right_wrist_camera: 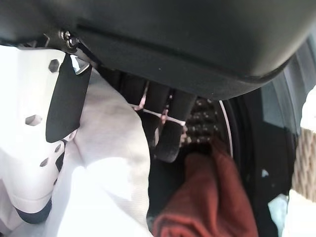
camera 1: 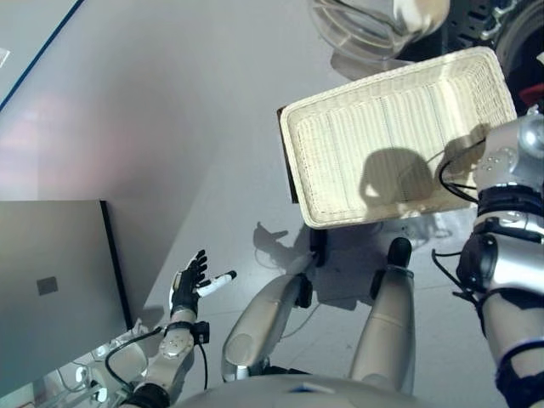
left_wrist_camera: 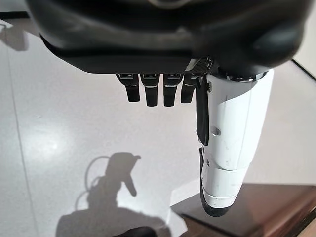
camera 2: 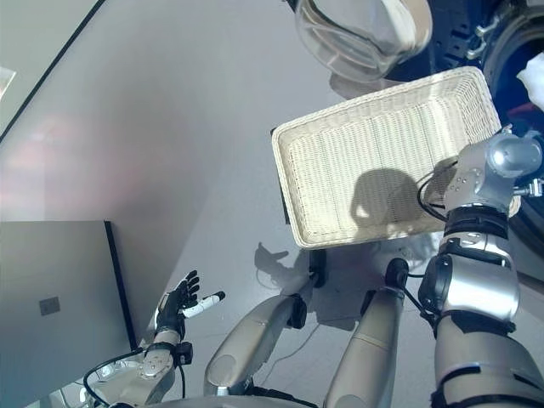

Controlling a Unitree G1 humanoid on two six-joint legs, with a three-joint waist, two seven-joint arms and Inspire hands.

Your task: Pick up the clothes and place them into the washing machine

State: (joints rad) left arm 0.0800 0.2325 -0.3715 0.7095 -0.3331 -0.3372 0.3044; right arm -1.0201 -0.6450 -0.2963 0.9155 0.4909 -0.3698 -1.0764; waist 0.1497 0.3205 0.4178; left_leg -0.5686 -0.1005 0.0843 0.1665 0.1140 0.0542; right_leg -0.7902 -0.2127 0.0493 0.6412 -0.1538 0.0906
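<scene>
At the mouth of the washing machine (right_wrist_camera: pixel 276 123), the right hand (right_wrist_camera: pixel 165 126) is reaching in with a white cloth (right_wrist_camera: pixel 111 163). Its thumb and fingers are curled on the cloth, pinching it. A dark red cloth (right_wrist_camera: pixel 207 197) already lies inside the drum, just past the fingers (right_wrist_camera: pixel 170 128). In the eye views the right arm shows, going off toward the machine at the far right edge, and the hand itself is out of sight there.

So I think the step in hand is the dropping-off part. The cloth looks to be at the door or a little way in. Next the hand needs to push a bit deeper, let its fingers go loose so the white cloth falls by the red one, and then pull back without dragging the cloth out again.

The white woven basket (camera 1: pixel 340 140) sits on a low dark stand, and it looks empty, so this may be the last of the clothes.

The left hand (camera 1: pixel 189 287) hangs low by the robot's side, fingers straight and spread, holding nothing.

The floor (camera 1: pixel 153 127) is smooth, pale grey and a little shiny. A grey box-like cabinet (camera 1: pixel 51 289) stands to the robot's left. The round clear door (camera 2: pixel 357 34) of the machine hangs open beyond the basket.
</scene>
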